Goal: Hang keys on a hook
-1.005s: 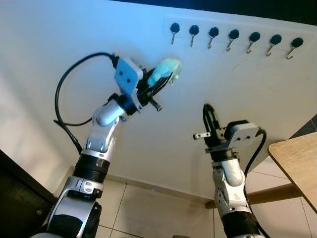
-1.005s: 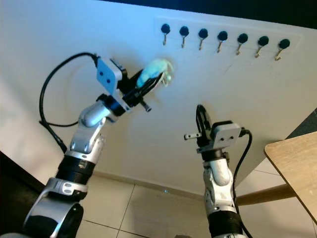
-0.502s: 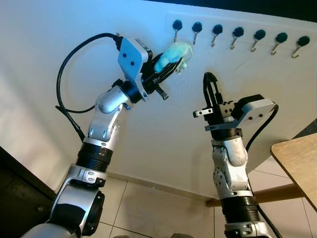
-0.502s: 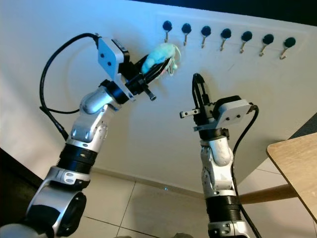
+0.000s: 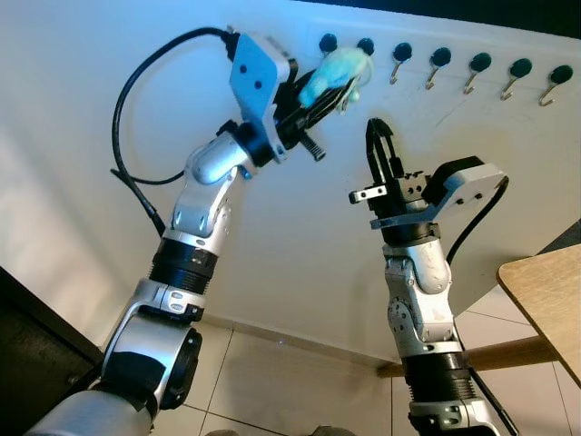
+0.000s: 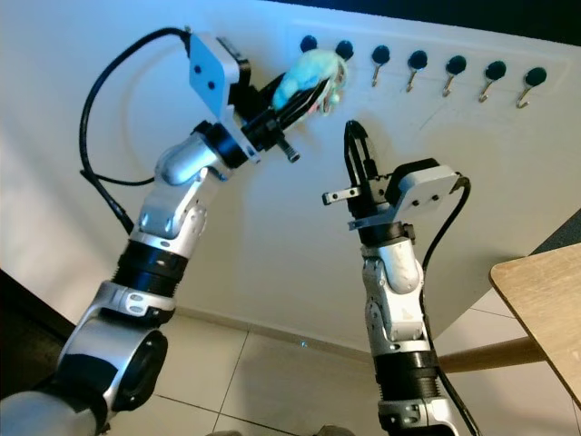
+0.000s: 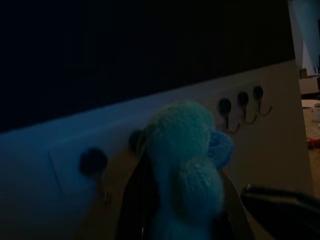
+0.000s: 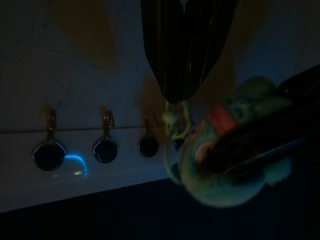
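Left gripper [image 5: 329, 84] has risen since earlier, clamped on plush keys [image 5: 334, 71] just below hooks [image 5: 365, 47]; right gripper [image 5: 379, 145] fingers together; no writing legible

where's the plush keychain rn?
Head views: plush keychain is held in the left gripper, raised against the wall just below the two leftmost hooks.

bare wall [image 5: 508, 173] under the right-hand hooks [image 5: 479, 62]
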Robot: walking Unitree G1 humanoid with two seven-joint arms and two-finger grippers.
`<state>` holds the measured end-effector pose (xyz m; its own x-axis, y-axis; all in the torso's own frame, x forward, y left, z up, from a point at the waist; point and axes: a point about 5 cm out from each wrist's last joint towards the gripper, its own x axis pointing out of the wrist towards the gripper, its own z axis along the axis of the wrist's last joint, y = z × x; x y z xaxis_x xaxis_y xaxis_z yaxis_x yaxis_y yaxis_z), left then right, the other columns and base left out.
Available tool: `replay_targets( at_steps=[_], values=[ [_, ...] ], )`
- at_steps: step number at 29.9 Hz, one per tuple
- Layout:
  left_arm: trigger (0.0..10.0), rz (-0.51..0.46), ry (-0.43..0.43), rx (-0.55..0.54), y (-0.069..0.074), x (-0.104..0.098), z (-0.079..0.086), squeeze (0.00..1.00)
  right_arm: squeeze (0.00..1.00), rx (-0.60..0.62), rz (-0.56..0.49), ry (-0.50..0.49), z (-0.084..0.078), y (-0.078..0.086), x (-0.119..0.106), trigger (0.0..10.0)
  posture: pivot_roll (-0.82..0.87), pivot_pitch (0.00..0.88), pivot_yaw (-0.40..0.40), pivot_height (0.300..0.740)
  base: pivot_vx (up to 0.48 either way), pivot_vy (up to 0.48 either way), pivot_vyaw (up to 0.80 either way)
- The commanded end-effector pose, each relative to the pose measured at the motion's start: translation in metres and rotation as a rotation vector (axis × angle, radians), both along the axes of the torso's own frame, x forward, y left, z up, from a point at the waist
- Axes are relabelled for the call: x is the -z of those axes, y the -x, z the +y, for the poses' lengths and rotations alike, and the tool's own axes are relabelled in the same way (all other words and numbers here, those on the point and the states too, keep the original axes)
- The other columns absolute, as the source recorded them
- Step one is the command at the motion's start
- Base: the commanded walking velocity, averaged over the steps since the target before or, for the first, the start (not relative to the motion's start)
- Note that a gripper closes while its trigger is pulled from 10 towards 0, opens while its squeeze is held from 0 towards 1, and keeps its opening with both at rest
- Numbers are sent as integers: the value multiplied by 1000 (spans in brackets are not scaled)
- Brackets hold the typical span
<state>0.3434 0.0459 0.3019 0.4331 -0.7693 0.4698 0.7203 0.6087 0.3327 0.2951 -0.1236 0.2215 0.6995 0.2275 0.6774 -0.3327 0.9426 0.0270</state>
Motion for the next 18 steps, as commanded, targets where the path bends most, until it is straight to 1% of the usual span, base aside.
replay_targets(
  at_steps=[1,9,13,17,18],
  values=[
    [10000,9,19,18,0,-1,-5,0,0,-6,-2,-13,-1,1,-3,10000,58,51,-36,740,0,0,0],
    [10000,22,24,23,-2,-2,-12,0,0,-12,8,-13,-1,1,-2,10000,59,53,-36,740,0,0,0],
    [10000,25,29,12,-3,-2,-14,0,0,-14,11,-14,-1,1,-2,10000,60,54,-37,740,0,0,0],
    [10000,38,26,-62,-12,-1,-10,0,0,-18,17,-13,0,1,-2,10000,58,55,-37,740,0,0,0],
    [10000,38,26,-62,-12,-1,-10,0,0,-18,17,-13,0,1,-2,10000,58,55,-37,740,0,0,0]
  ],
)
